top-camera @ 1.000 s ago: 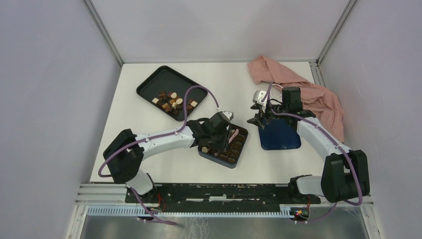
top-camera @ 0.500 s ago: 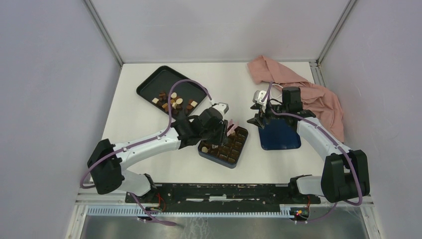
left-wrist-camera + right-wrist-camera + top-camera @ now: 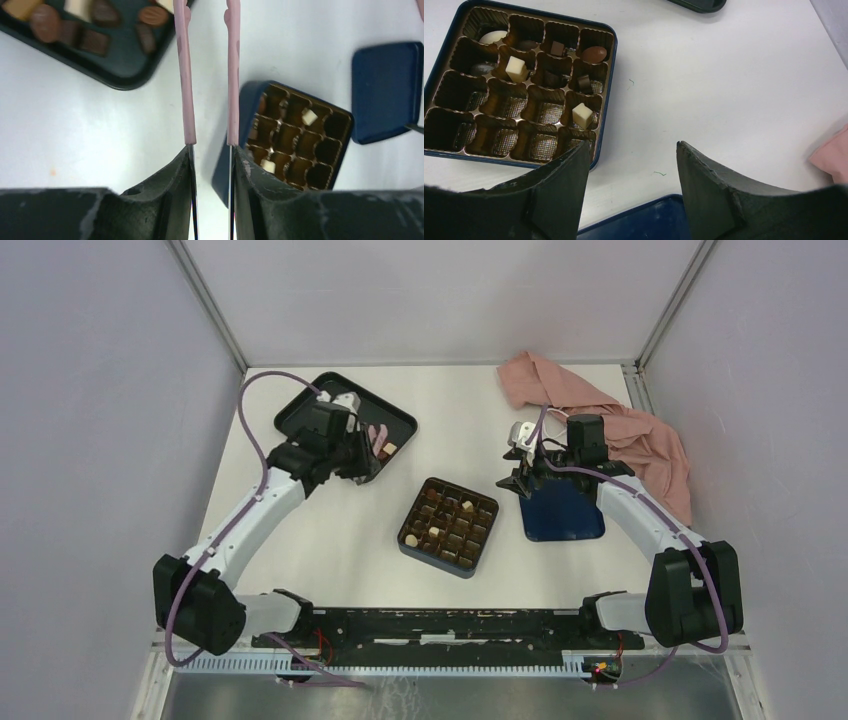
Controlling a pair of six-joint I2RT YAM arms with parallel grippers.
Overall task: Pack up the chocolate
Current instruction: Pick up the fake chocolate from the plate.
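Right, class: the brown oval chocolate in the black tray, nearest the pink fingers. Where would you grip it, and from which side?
Take the oval chocolate across its narrow width, coming down from above. It lies flat in the black tray, whose raised rim blocks a sideways approach, and a neighbouring piece sits close, so a narrow pinch is probably safest.

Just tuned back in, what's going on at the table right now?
The left tool is over the black rectangular tray, which holds the loose brown and cream chocolate pieces. Its pink fingers are slightly apart with nothing between them. The dark blue square box with grid compartments sits mid-table with several pieces already in it and nearly half the cells empty. The right tool hangs open and empty above the far edge of the flat dark blue lid.
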